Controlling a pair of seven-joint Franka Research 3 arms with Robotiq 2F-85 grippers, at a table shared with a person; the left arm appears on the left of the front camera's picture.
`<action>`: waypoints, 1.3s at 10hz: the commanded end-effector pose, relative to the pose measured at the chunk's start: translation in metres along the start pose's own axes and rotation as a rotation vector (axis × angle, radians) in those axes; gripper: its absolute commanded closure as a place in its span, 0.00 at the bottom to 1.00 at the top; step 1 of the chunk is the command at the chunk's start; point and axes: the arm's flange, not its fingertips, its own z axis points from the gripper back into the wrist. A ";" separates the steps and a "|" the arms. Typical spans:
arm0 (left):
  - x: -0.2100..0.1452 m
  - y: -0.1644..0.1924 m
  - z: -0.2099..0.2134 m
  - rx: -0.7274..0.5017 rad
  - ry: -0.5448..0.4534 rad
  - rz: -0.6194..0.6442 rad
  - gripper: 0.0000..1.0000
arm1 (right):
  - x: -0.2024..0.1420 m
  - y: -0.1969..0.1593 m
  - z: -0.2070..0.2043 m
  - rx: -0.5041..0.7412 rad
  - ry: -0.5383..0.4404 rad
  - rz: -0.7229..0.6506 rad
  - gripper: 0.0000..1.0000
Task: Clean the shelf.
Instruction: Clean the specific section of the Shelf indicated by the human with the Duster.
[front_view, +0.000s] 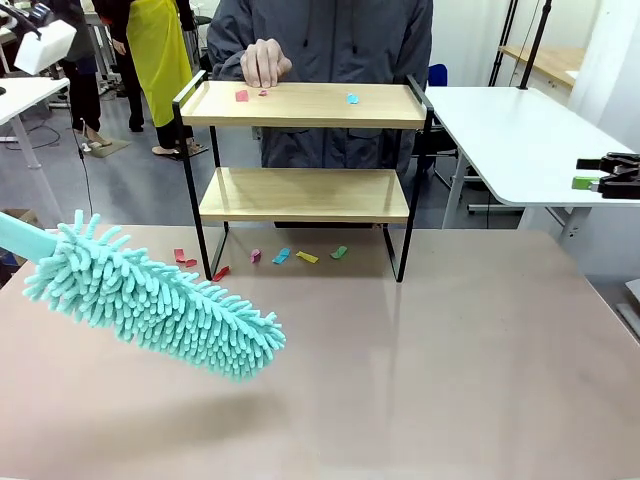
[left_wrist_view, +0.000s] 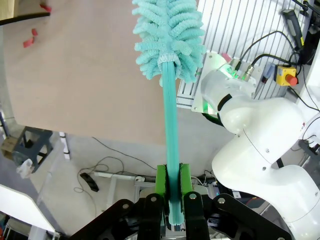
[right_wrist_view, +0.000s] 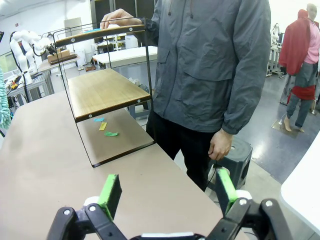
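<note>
Plainly, from the front the shelf (front_view: 300, 105) stands at the far middle of the brown counter (front_view: 450, 380), its black legs on the surface, with a person (front_view: 330, 30) in a grey jacket close behind it. The person's own hand (front_view: 265, 62) rests on the rear edge of the top board, near a red scrap (front_view: 241, 96); a blue scrap (front_view: 352, 98) lies farther along the same board. More coloured scraps (front_view: 282, 256) lie on the counter under and beside the lower board. A fluffy teal duster (front_view: 160, 300) hangs tilted above the near left of the counter, well apart from the shelf. In the left wrist view the left hand (left_wrist_view: 173, 185) is pressed together on the duster's teal handle, green pads on either side of it, and the head reaches out past the counter's edge. In the right wrist view the right hand (right_wrist_view: 168, 192) is spread wide with nothing between its pads, low over the counter's end and looking along the shelf from the side. The person's other arm hangs down beside the counter.
</note>
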 end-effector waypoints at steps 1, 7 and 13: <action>-0.002 -0.001 -0.003 -0.010 -0.018 0.004 0.87 | 0.003 0.001 -0.001 0.002 -0.003 0.006 0.00; 0.053 0.010 0.051 -0.183 -0.341 0.061 0.87 | 0.003 0.001 -0.001 0.002 -0.003 0.006 0.00; 0.135 -0.033 0.182 -0.223 -0.594 0.548 0.87 | 0.003 0.001 -0.001 0.002 -0.003 0.006 0.00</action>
